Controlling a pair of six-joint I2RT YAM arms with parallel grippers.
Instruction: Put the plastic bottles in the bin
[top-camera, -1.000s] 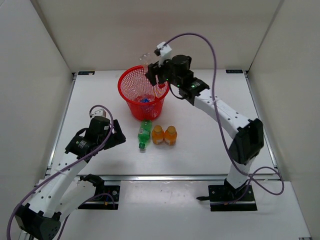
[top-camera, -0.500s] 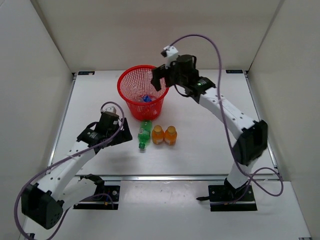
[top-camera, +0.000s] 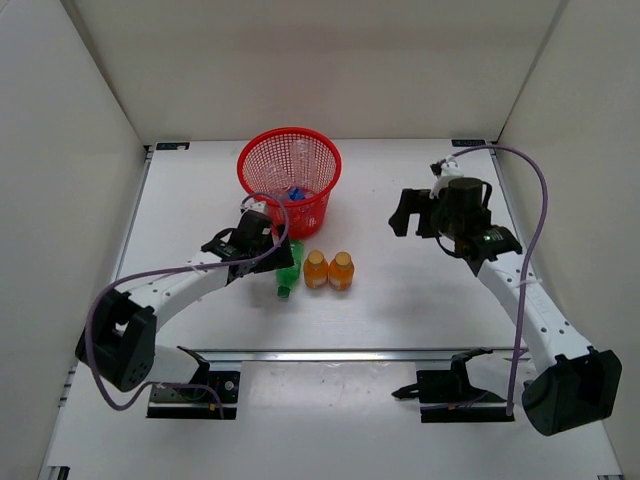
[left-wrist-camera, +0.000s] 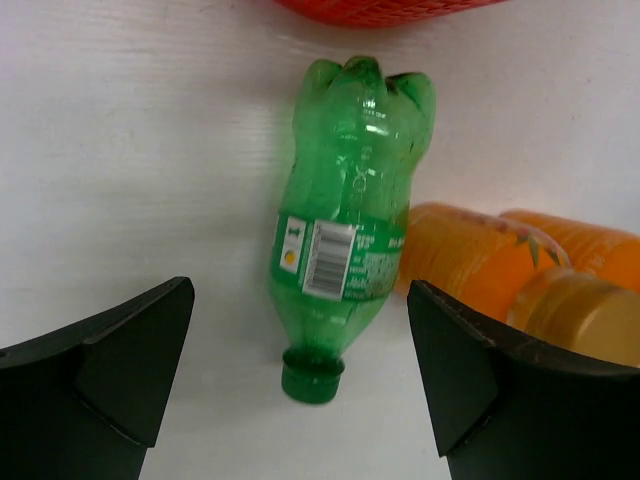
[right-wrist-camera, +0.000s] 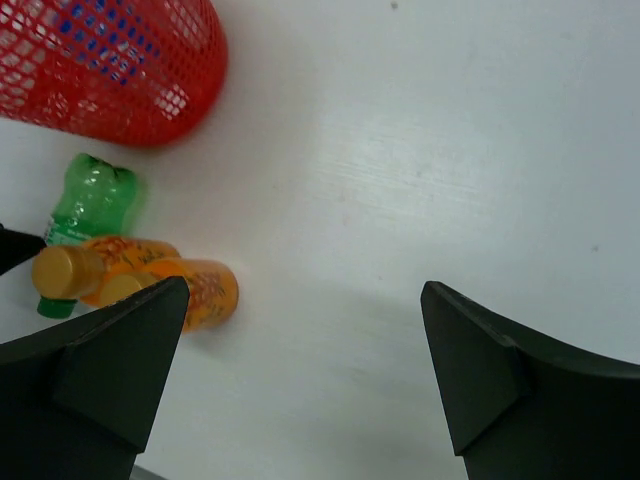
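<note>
The red mesh bin (top-camera: 262, 190) stands at the back middle, with a clear bottle (top-camera: 301, 160) and a blue-labelled one (top-camera: 294, 193) inside. A green bottle (left-wrist-camera: 350, 225) lies on its side just in front of the bin, cap towards me. Two orange bottles (top-camera: 316, 270) (top-camera: 341, 270) stand beside it on its right. My left gripper (left-wrist-camera: 298, 290) hangs open over the green bottle's neck, one finger on each side, not touching. To the right, my right gripper (top-camera: 412, 222) is open and empty above bare table, apart from the bottles.
White walls close in the table on the left, back and right. In the right wrist view the bin (right-wrist-camera: 110, 70), the green bottle (right-wrist-camera: 92, 198) and an orange bottle (right-wrist-camera: 195, 290) sit at the far left, with bare table under the fingers.
My right gripper opened over the bin, then swung back right and down, empty. My left arm reached right and now straddles the green bottle.
</note>
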